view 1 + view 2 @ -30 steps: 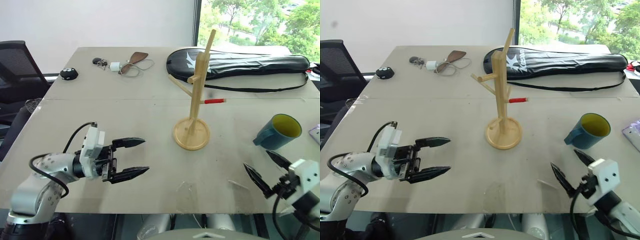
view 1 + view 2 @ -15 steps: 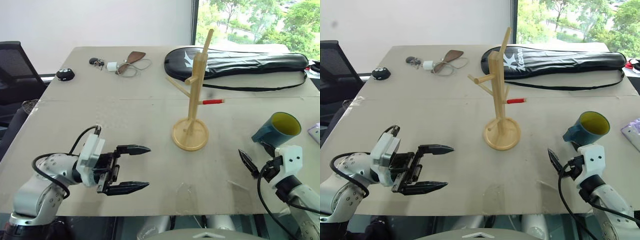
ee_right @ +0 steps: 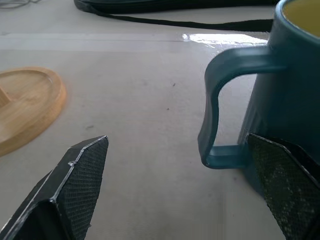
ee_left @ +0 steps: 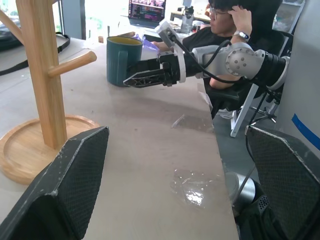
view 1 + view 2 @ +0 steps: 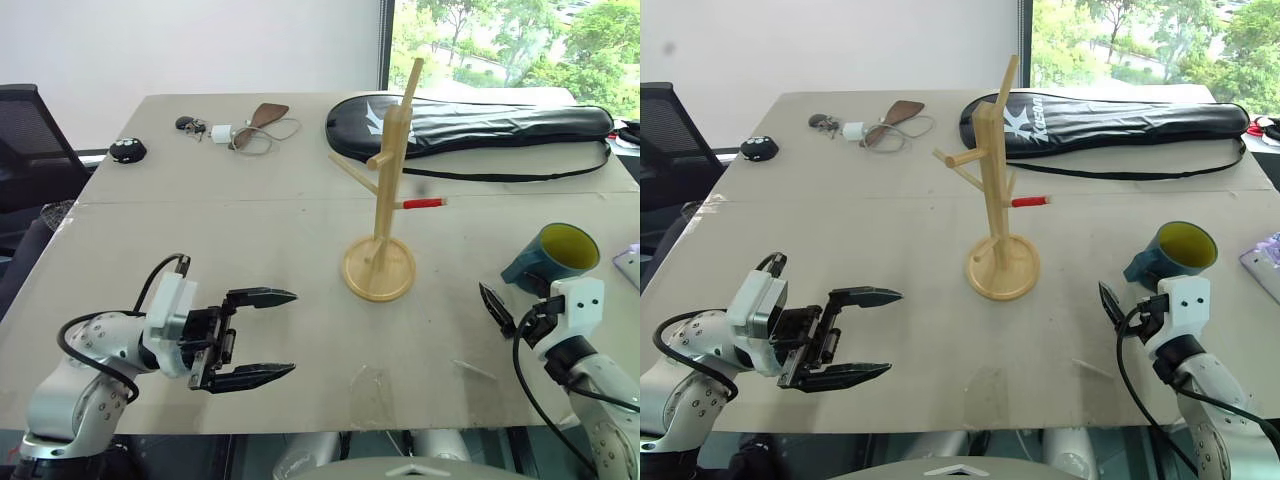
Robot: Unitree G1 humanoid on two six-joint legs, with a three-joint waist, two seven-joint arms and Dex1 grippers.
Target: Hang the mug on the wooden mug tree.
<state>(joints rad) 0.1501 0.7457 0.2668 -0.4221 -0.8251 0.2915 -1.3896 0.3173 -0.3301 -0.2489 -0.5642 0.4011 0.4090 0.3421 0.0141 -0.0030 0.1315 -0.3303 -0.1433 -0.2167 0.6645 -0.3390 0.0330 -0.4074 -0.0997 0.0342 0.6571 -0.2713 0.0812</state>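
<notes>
On the counter's [image 5: 200, 220] right side the mug [image 5: 556, 259] stands upright, well apart from the tree [image 5: 384, 210] at centre. Just near of it, the right gripper [image 5: 512, 308] is spread wide, one finger beside the handle [image 3: 220, 107], nothing gripped. The step is the reach for the mug. Next, it must close on handle or wall. The left gripper [image 5: 252, 335] hangs apart, empty, at near left.

Head stereo pair looks down across the table [image 5: 200, 215] from its near edge. Left wrist view faces along the near edge toward the right arm and mug, the wooden mug tree [image 4: 37, 75] off at its left side — right wrist view sits close behind the mug [image 3: 287, 100]; both share the tree's base.
</notes>
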